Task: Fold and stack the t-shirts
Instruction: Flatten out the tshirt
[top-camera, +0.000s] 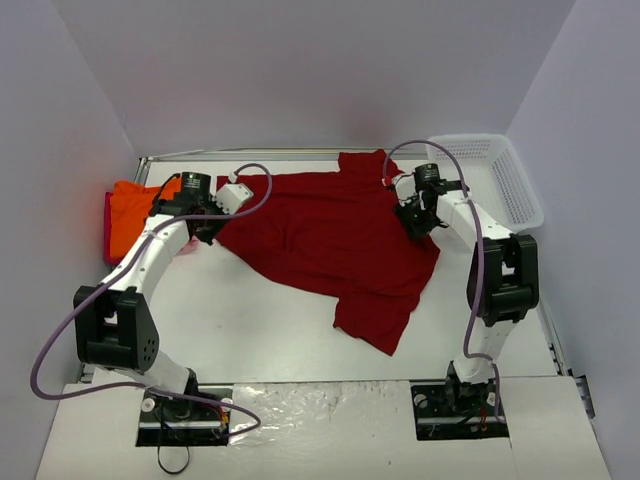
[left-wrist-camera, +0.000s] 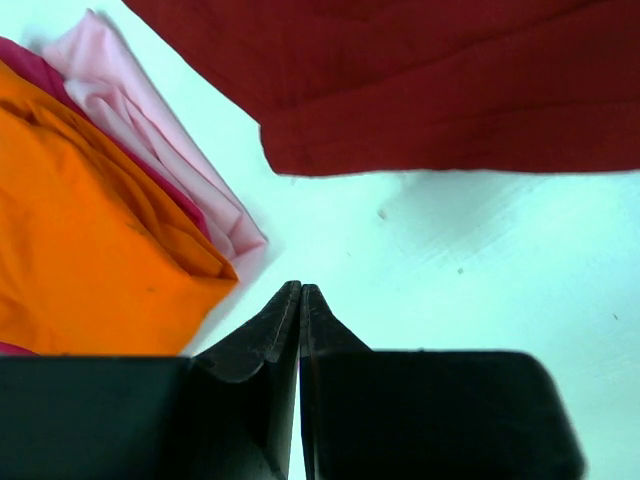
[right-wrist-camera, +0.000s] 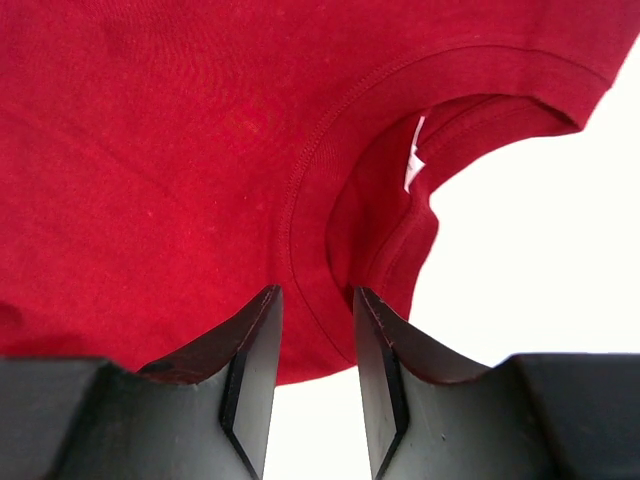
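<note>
Tabletop (top-camera: 260, 330) nearest the arm bases carries nothing of the task. A little farther in begins the dark red shirt (top-camera: 330, 235), which lies spread flat over the middle of the table and is not yet folded. One flap of it, probably a sleeve, reaches toward the near side.

I judge that its long axis runs across the table from left to right, slightly slanted. The collar (right-wrist-camera: 330, 200) points to the right, and a stitched edge, probably the bottom hem, is at the left.

The right gripper (right-wrist-camera: 315, 292) hangs at the collar edge with its jaws partly apart, and I see nothing pinched between them. The left gripper (left-wrist-camera: 300, 288) is fully closed on nothing, above bare table just beside the left edge of the red shirt.

This cloth is light, soft and limp, so it will sag and drag when lifted. The best hold is a pinch on a stitched edge: the shoulder beside the collar and the hem corners.

Farther left, the orange shirt (left-wrist-camera: 90, 250) lies folded on top of the folded pink ones. A white basket (top-camera: 515, 185) stands at the far right corner.
</note>
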